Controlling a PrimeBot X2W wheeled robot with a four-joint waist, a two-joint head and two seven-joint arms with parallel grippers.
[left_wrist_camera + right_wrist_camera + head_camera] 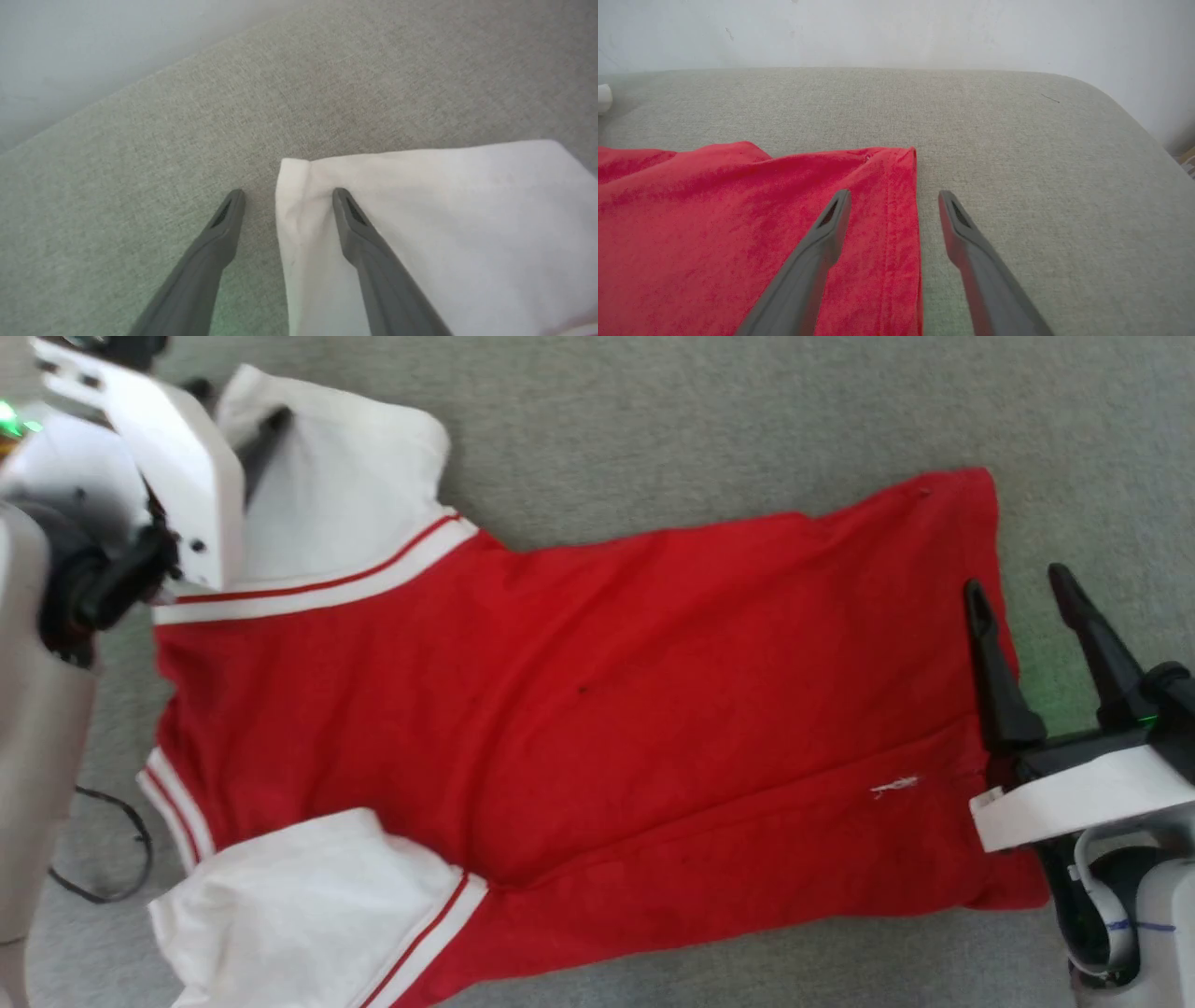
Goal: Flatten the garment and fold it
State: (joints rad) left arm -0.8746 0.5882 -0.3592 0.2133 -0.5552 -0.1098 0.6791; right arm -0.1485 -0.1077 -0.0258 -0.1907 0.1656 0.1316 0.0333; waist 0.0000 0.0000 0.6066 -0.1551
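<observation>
The garment (579,709), red with white sleeves and red-and-white striped trim, lies spread on a grey fabric surface (709,420), sleeves to the left and hem to the right. My right gripper (1018,583) is open at the hem, one finger over the red cloth and the other over bare surface. In the right wrist view the hem edge (917,224) runs between the right gripper's (895,193) fingers. My left gripper (289,192) is open at the far white sleeve (444,224), straddling its edge. In the head view my pale left forearm (177,457) covers part of that sleeve (345,485).
A dark cable (112,868) loops at the lower left beside my body. A pale wall (896,32) stands behind the surface. The surface ends in a rounded corner (1120,107) to the right in the right wrist view.
</observation>
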